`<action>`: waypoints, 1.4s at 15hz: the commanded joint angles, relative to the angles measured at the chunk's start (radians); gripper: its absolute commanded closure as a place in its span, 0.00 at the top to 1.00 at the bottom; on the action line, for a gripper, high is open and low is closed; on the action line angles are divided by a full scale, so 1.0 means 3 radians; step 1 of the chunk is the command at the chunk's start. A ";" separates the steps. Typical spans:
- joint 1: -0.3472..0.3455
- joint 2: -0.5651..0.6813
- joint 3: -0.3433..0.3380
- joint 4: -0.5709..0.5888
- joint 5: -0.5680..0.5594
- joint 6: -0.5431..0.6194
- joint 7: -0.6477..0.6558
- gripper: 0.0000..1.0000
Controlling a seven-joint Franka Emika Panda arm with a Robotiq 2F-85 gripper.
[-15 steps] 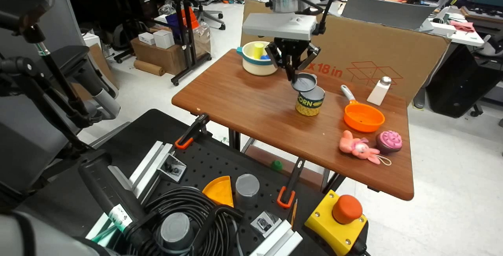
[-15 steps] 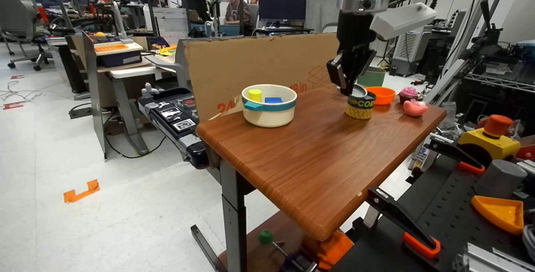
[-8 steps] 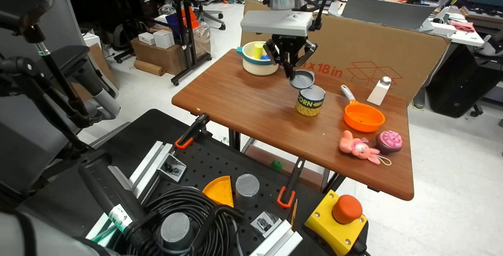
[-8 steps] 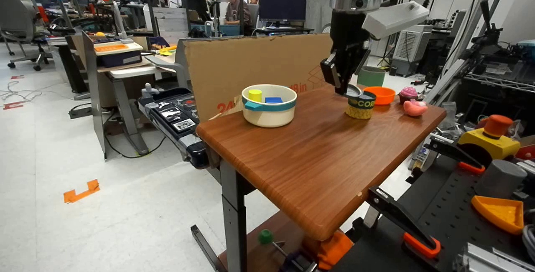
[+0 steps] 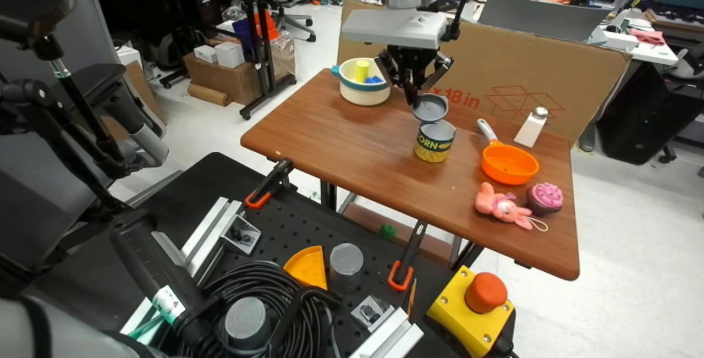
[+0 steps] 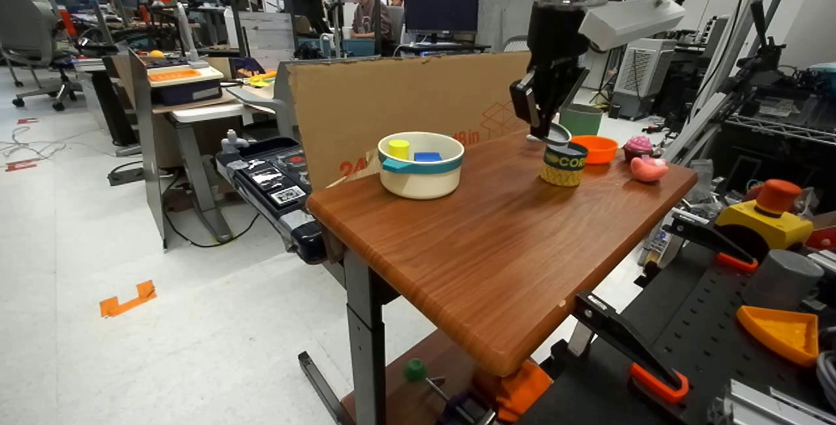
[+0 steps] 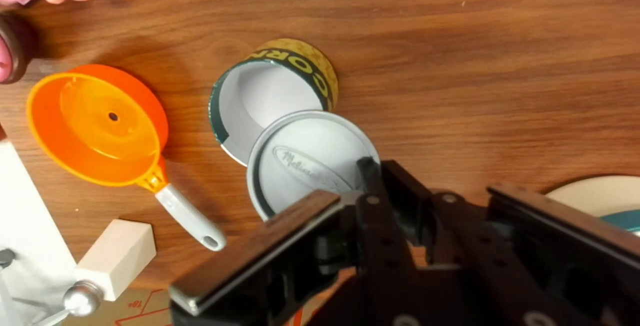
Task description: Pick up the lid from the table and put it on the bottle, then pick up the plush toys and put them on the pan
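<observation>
Your claw (image 7: pixel 379 167) pinches the lid (image 7: pixel 307 158) by its edge. You're likely capping the corn can (image 5: pixel 433 148), below and beyond the claw: centre the lid, then lower.

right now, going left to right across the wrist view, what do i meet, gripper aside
From the left: cupcake-shaped toy, orange pan, corn can, grey lid, cream-and-teal bowl.

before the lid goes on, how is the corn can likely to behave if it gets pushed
The corn can is probably light for its size: what shows of its inside looks empty. Squat and upright on the table, it would more likely slide than tip. If knocked over, its round wall could let it roll.
</observation>
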 commanded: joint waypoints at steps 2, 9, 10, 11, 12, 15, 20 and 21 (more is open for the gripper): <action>-0.0088 -0.0165 -0.0058 -0.0155 0.0050 0.0086 -0.0073 0.02; -0.0152 -0.0093 -0.0032 -0.0234 0.0039 -0.0012 -0.0254 0.02; -0.0154 -0.0092 -0.0029 -0.0247 0.0053 -0.0012 -0.0278 0.02; -0.0157 -0.0082 -0.0029 -0.0248 0.0066 -0.0021 -0.0299 0.02; -0.0165 -0.0081 -0.0024 -0.0253 0.0089 -0.0031 -0.0327 0.02; -0.0181 -0.0083 -0.0018 -0.0249 0.0147 -0.0037 -0.0391 0.02; -0.0212 -0.0131 -0.0003 -0.0259 0.0319 -0.0019 -0.0519 0.02; -0.0214 -0.0145 -0.0003 -0.0265 0.0338 -0.0014 -0.0540 0.02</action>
